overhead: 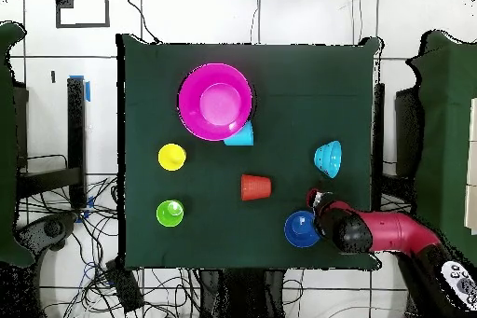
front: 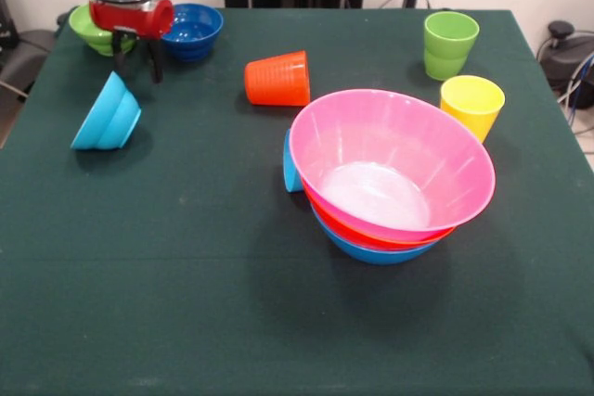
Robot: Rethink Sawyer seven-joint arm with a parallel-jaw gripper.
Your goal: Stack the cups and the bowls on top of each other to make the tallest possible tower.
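Observation:
My gripper (front: 137, 60) hovers open and empty at the table's far left, between the small green bowl (front: 91, 30) and the dark blue bowl (front: 193, 31); it also shows in the overhead view (overhead: 317, 200). The light blue small bowl (front: 107, 116) lies tipped on its side just in front of it. The tower stands centre right: pink bowl (front: 390, 159) uppermost, orange bowl (front: 371, 235) beneath, blue bowl (front: 380, 253) lowest. A light blue cup (front: 290, 166) lies against its left side. The orange cup (front: 278, 79) lies on its side. The green cup (front: 450, 44) and yellow cup (front: 471, 104) stand upright at the right.
The green table (front: 186, 303) has its near edge bare in the front view. In the overhead view my arm (overhead: 391, 232) reaches in from the lower right and covers the small green bowl. Cables and floor surround the table.

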